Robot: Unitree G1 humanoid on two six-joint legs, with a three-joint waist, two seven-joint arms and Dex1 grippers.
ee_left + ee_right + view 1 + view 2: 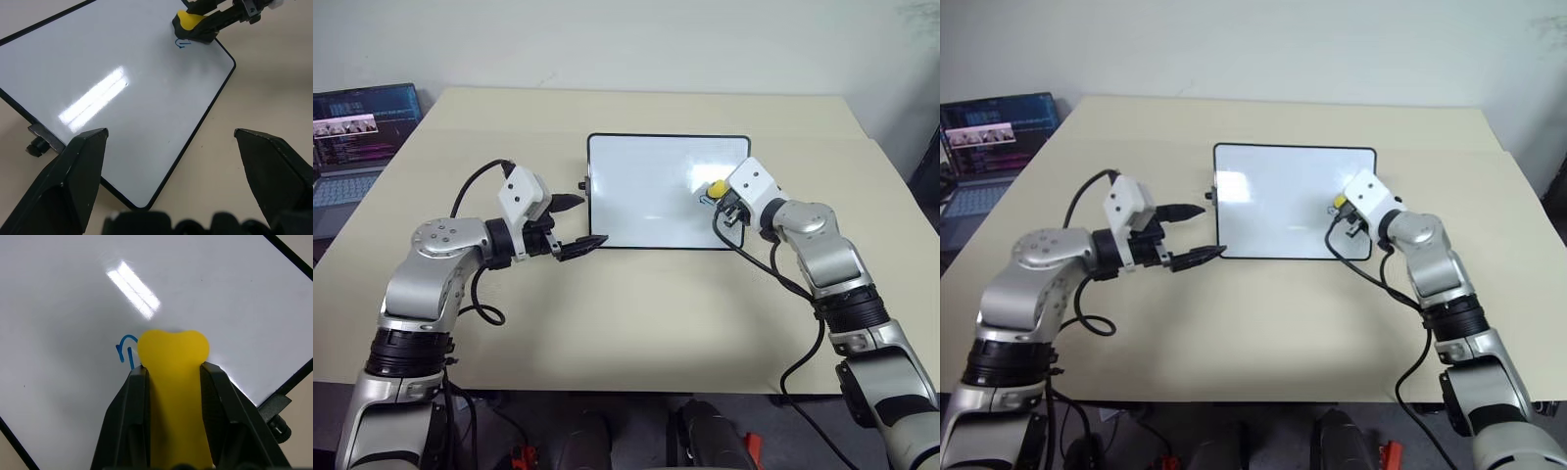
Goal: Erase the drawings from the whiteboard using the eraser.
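Your robot's arms are silver-grey metal with black joint bands. Each wrist carries a white boxy housing, and loose black cables loop from both. The left gripper [576, 224] and the right gripper [172, 374] each have two black tapered fingers.

Glossy white whiteboard [646, 196] throws back hard streaks of ceiling light inside its thin black frame, and the table [636, 323] around it looks matt, smooth and beige. The yellow eraser [173, 382] looks soft and matt, bulging between black plastic-looking fingers [124, 421]. The arms [431, 274] show brushed silver metal with glossy white wrist housings [524, 196].
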